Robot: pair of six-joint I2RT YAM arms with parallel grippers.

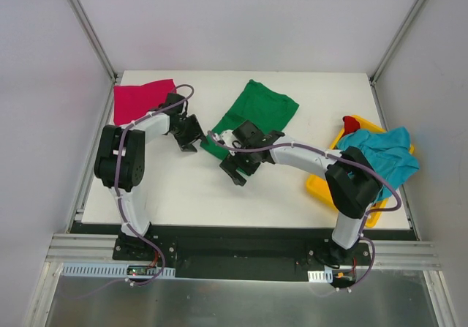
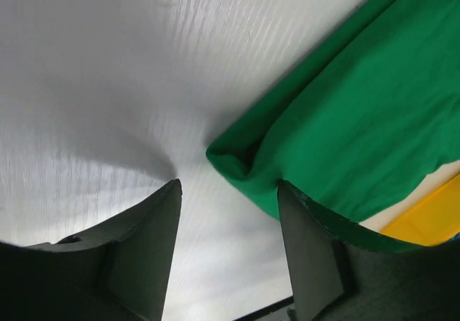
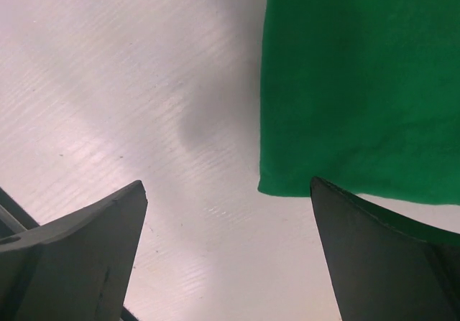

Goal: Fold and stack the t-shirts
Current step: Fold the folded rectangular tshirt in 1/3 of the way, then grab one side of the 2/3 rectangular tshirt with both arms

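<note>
A bright green t-shirt lies folded in the middle of the table. It also shows in the left wrist view and the right wrist view. My left gripper is open, just left of its near-left corner, above bare table. My right gripper is open, just in front of the shirt's near edge. A magenta-pink t-shirt lies folded at the far left corner. A teal-blue t-shirt hangs over the yellow bin at the right, and a red one peeks out behind it.
The yellow bin sits at the table's right edge; its corner shows in the left wrist view. White walls and metal frame posts close in the table at the back and sides.
</note>
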